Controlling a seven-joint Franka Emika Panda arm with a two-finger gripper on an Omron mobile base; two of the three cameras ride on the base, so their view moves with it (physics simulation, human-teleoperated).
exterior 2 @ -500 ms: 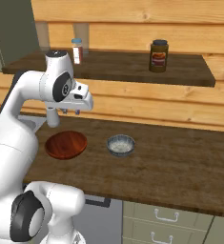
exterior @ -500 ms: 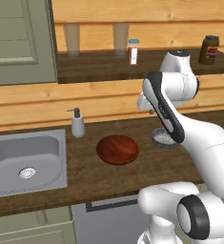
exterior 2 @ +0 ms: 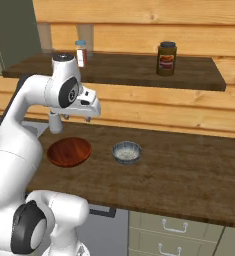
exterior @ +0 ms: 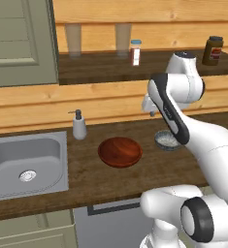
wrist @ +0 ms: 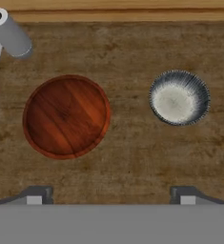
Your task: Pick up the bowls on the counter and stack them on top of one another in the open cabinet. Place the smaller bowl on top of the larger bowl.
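Note:
The larger bowl (exterior: 120,151) (exterior 2: 69,152) (wrist: 66,116), wide and reddish-brown, rests on the dark wood counter (exterior: 86,181). The smaller bowl (exterior: 167,140) (exterior 2: 126,152) (wrist: 179,97), grey with a pale speckled inside, sits a short way to its right, apart from it. My gripper (exterior: 149,112) (exterior 2: 78,119) (wrist: 111,198) hangs well above the counter, open and empty, pointing straight down between the two bowls. The open cabinet (exterior: 101,68) (exterior 2: 129,67) runs above the counter, its dark shelf floor backed by light planks.
A soap dispenser (exterior: 79,126) (wrist: 11,33) stands by the steel sink (exterior: 25,164) to the left. On the shelf are two glasses (exterior: 73,38), a small shaker bottle (exterior: 135,52) (exterior 2: 81,53) and a brown jar (exterior: 212,50) (exterior 2: 166,59). A grey-green cabinet door (exterior: 18,43) is at upper left.

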